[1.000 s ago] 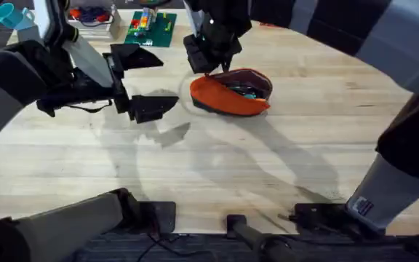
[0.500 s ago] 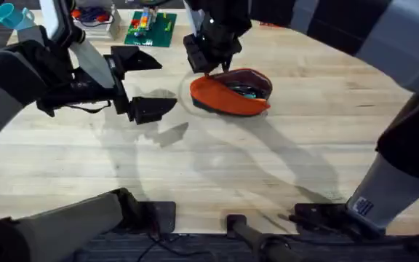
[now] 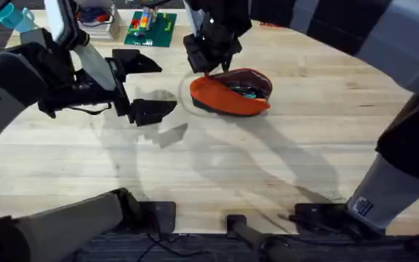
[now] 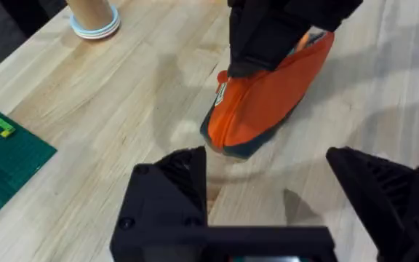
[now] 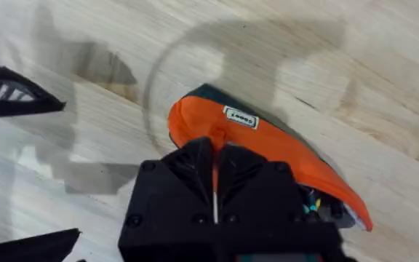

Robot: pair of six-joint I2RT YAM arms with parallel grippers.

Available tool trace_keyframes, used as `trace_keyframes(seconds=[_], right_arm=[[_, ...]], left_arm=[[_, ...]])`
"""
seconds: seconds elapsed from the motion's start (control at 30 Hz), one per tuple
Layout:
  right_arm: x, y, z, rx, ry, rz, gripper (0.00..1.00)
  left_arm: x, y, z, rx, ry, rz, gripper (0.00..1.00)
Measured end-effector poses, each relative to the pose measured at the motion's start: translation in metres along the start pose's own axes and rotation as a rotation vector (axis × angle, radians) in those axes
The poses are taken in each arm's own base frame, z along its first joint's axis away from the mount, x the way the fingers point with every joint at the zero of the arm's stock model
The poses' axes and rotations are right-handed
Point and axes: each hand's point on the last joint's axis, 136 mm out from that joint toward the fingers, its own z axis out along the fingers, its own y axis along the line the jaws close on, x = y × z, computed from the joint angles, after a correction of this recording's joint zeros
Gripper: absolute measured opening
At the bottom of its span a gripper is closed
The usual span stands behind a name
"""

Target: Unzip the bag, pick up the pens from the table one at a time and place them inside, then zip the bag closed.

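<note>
Overhead: bag [image 3: 229, 94] lies on bench [image 3: 268, 167] far-centre, mouth gaping, contents inside; no pens left on wood. Right hand [image 3: 208, 64] pressed together at bag's left end, likely on zipper pull. Left hand [image 3: 142, 86] spread, empty, beside. Zipping remains.

The overhead camera looks down and forward from above the arm bases, taking in most of the table [image 3: 217, 167] out to its far edge. The left wrist camera sits low, looking across the wood at the bag [image 4: 268, 102] from nearby. The right wrist camera looks almost straight down, very close above it. All three views share the bag [image 3: 228, 94] [image 5: 268, 145] near the table's far edge.
</note>
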Motion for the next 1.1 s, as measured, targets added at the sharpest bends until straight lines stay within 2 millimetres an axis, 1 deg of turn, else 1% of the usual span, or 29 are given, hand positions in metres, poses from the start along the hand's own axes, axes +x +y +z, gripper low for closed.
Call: trace_keyframes(seconds=[0.2,0.47,0.6,0.77,0.97,1.1], right_arm=[[0.0,0.0,0.0,0.0,0.0,0.0,0.031],[0.0,0.0,0.0,0.0,0.0,0.0,0.031],[0.0,0.0,0.0,0.0,0.0,0.0,0.031],[-0.001,0.0,0.0,0.0,-0.002,0.0,0.033],[-0.001,0.0,0.0,-0.001,-0.002,0.0,0.032],[-0.001,0.0,0.0,-0.001,-0.002,0.0,0.032]], left_arm=[[0.013,0.003,0.009,0.043,-0.025,-0.072,0.993],[0.034,0.018,0.029,0.102,-0.152,-0.152,0.993],[0.042,0.026,0.037,0.116,-0.228,-0.163,0.993],[0.044,0.032,0.041,0.124,-0.302,-0.165,0.993],[0.042,0.037,0.042,0.118,-0.317,-0.136,0.992],[0.038,0.036,0.048,0.133,-0.319,-0.095,0.993]])
